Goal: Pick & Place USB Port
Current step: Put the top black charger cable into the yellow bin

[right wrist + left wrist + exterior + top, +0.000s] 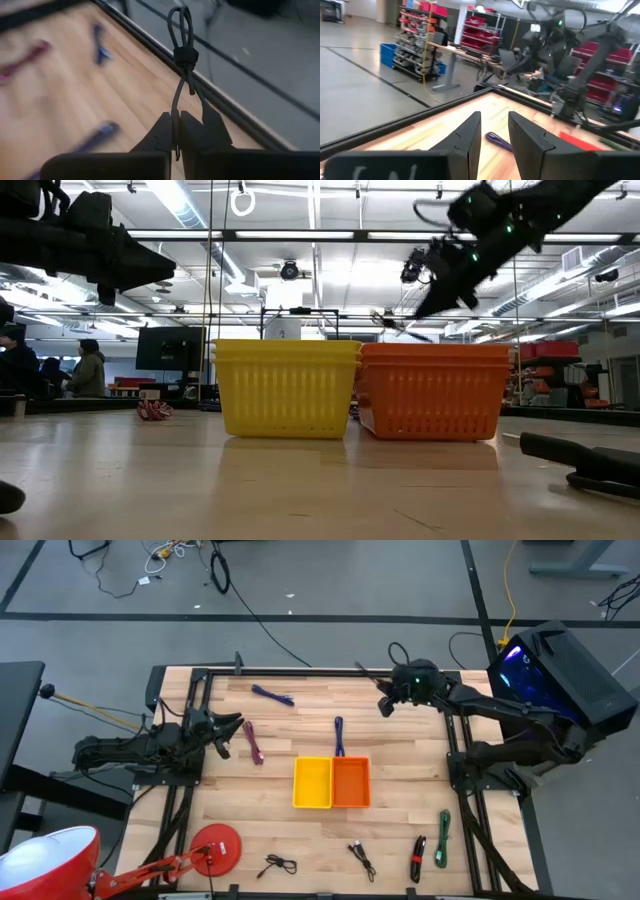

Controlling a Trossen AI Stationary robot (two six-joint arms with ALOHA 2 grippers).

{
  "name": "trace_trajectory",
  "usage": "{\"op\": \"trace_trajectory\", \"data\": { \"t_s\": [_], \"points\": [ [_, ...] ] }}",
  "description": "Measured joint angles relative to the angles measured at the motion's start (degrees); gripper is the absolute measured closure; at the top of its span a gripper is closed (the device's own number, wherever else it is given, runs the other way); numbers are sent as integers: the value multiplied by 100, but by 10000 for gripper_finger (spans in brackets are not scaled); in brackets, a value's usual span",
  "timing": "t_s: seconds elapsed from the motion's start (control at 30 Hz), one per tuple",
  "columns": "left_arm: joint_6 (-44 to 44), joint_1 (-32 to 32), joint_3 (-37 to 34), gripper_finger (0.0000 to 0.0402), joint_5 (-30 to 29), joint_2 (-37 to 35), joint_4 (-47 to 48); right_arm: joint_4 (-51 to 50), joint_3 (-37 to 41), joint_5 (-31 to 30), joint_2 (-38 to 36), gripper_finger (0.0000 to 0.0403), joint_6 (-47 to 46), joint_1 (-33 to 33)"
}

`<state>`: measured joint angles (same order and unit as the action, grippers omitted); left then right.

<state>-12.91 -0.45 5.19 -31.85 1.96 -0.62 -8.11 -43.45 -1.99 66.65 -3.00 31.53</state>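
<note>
My right gripper (383, 705) hangs above the table's far edge, right of centre, shut on a dark grey bundled USB cable (185, 54). The cable's tied loop sticks out past the fingertips and also shows in the high view (366, 670). A yellow bin (312, 783) and an orange bin (351, 783) stand side by side at the table's middle. My left gripper (495, 145) waits at the left side (232, 726), level and open, with nothing between its fingers. My right gripper pinches the cable's strands (175, 107) between its two fingers, just below the tie band (186, 55). The fingers slant down toward the far left and lie along the cable. The bundle juts out beyond the fingertips, lifted clear of the table.
Other cables lie loose on the wood: a blue one (272, 695) at the far left, a red-purple one (253, 742), a blue one (339, 735) behind the bins, two black ones (277, 865) (362, 858), a red-black one (418, 858) and a green one (443, 838) near the front.
</note>
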Motion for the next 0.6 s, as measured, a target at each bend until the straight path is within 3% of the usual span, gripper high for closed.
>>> {"op": "trace_trajectory", "data": {
  "t_s": [0.1, 0.27, 0.43, 0.6],
  "points": [
    [-79, 2, 0, 298, 246, 34, -179, 287, -231, 11, 0, 392, 72, -590],
    [12, 0, 0, 298, 1379, 580, -1359, 977, -294, 8, 73, 392, 116, -1523],
    [144, 1, 0, 298, 1499, 1725, -2457, 1567, -294, -377, 259, 392, 123, -2255],
    [462, 2, 0, 298, 1681, 3147, -4210, 2157, -294, -753, 571, 392, 201, -2821]
  ]
}}
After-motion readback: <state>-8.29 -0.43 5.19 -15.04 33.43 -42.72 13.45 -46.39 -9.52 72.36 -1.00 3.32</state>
